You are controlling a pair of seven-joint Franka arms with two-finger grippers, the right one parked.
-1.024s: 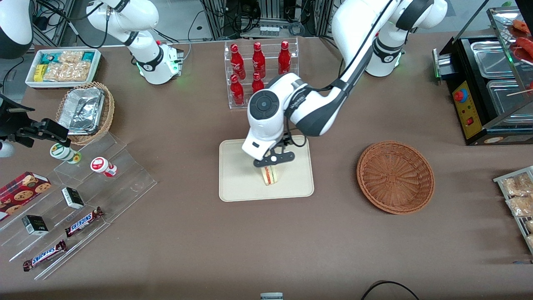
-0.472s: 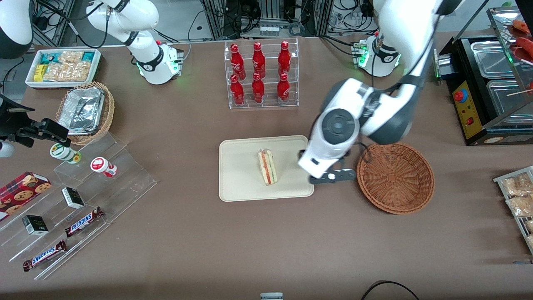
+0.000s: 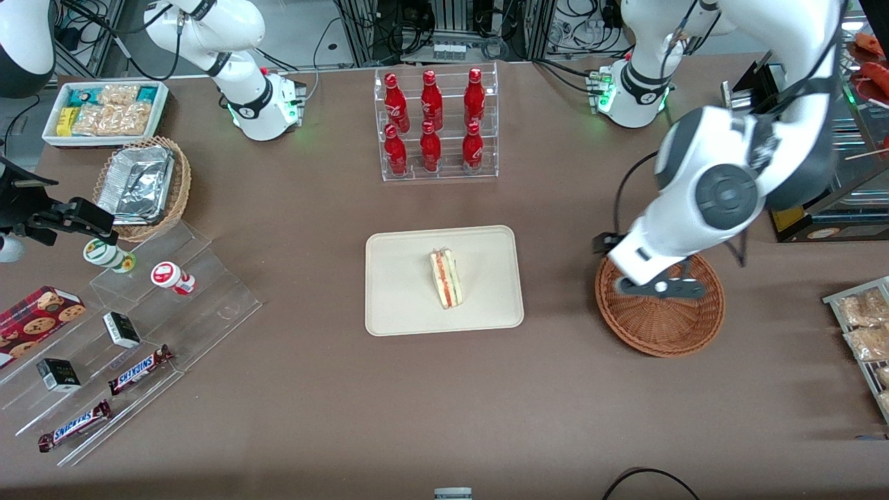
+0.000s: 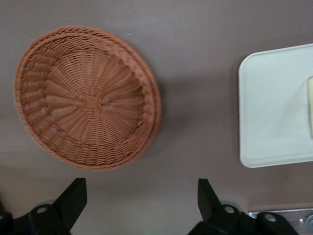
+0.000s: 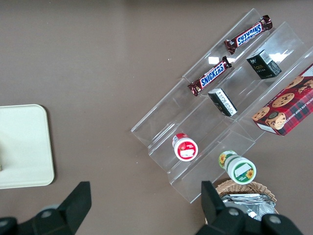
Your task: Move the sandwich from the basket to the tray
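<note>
The sandwich [image 3: 446, 279], a pale wedge with red and green filling, lies on the cream tray [image 3: 403, 305] near its middle; only its edge [image 4: 310, 105] shows in the left wrist view, on the tray [image 4: 274, 112]. The reddish-brown wicker basket [image 3: 667, 326] stands beside the tray, toward the working arm's end, and holds nothing [image 4: 88, 98]. My left gripper [image 3: 660, 287] hangs above the basket's rim that is farther from the front camera. It is open [image 4: 141, 191], with only bare tabletop between its fingers.
A clear rack of red bottles [image 3: 434, 125] stands farther from the front camera than the tray. A black food warmer [image 3: 819, 153] and a snack rack [image 3: 865, 326] flank the basket. Toward the parked arm's end are acrylic steps [image 3: 139, 326], a foil-tray basket [image 3: 142, 184] and a white bin [image 3: 104, 111].
The gripper let go of the sandwich on the tray, rose, and swung toward the working arm's end until it was over the basket. The sandwich stayed where it was set.
</note>
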